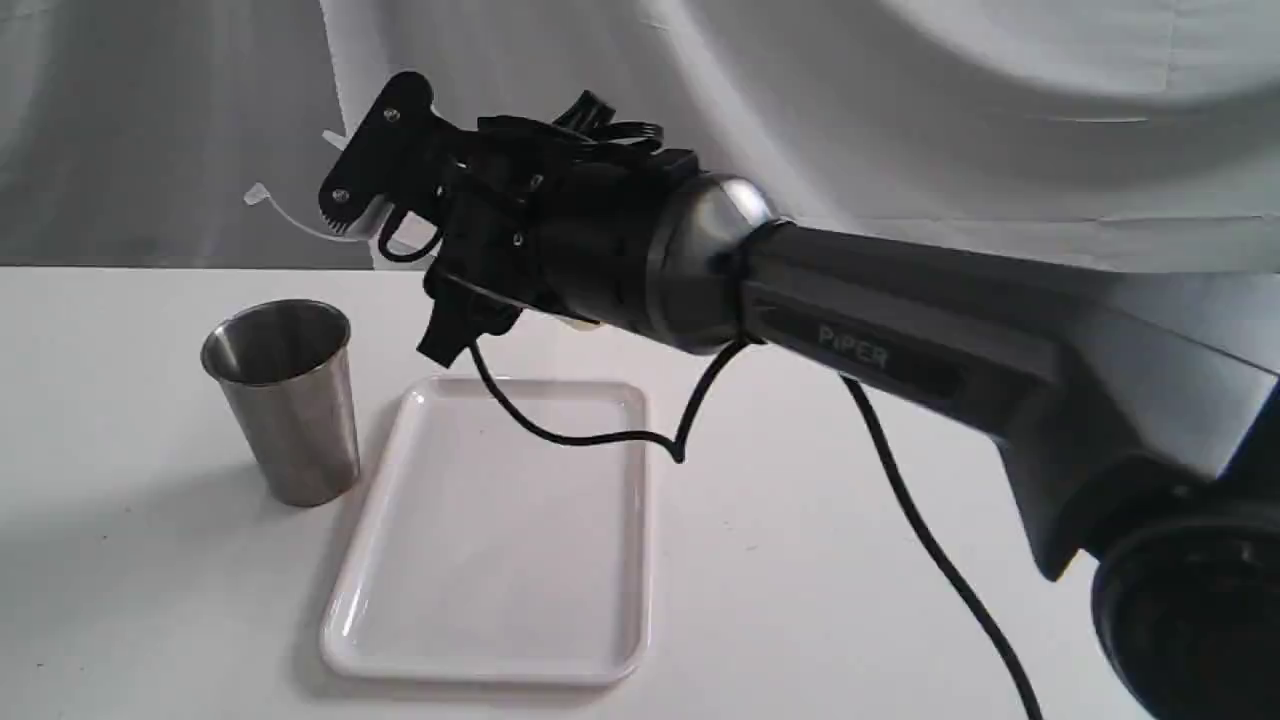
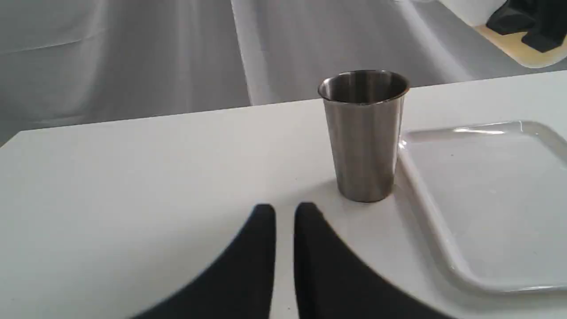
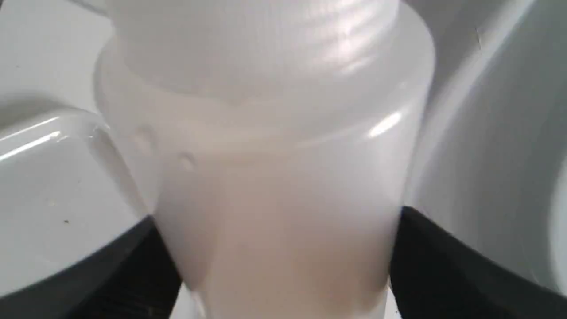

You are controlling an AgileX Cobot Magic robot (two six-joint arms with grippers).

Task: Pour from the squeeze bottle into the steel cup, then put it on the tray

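White tabletop (image 1: 130, 620) ran bare along its near side, with wide open room left of the cup and right of the tray. Nearest, in the left wrist view, the left gripper (image 2: 285, 212) hovered well above that bare surface. Its two black fingers were drawn almost together, with only a thin slit between them and nothing held. A strip of table lay between its tips and the cup's base.

Next came the flat glossy white rectangular plastic tray (image 1: 480, 560), rounded at the corners with a low raised rim, one short rim turned toward the front. A brushed stainless-steel cup (image 1: 290, 420), tapered toward its base and without a handle, stood upright just beside the tray's left long rim near the far corner.

Higher and farther back, the right gripper (image 3: 277, 215) hung in the air near the tray's far end. Its black fingers (image 3: 443, 266) were clamped on either side of the translucent whitish plastic squeeze bottle (image 3: 274, 168), which was tinted pale amber inside. The bottle lay tilted well off upright, its top end pointing left. Whether the nozzle stood over the cup's mouth could not be told. Open air separated the bottle from both cup and tray.

A black cable (image 1: 600, 437) sagged from the wrist across the tray's far end in the exterior view. Behind the table's far edge hung a pale grey cloth backdrop (image 1: 900, 100).
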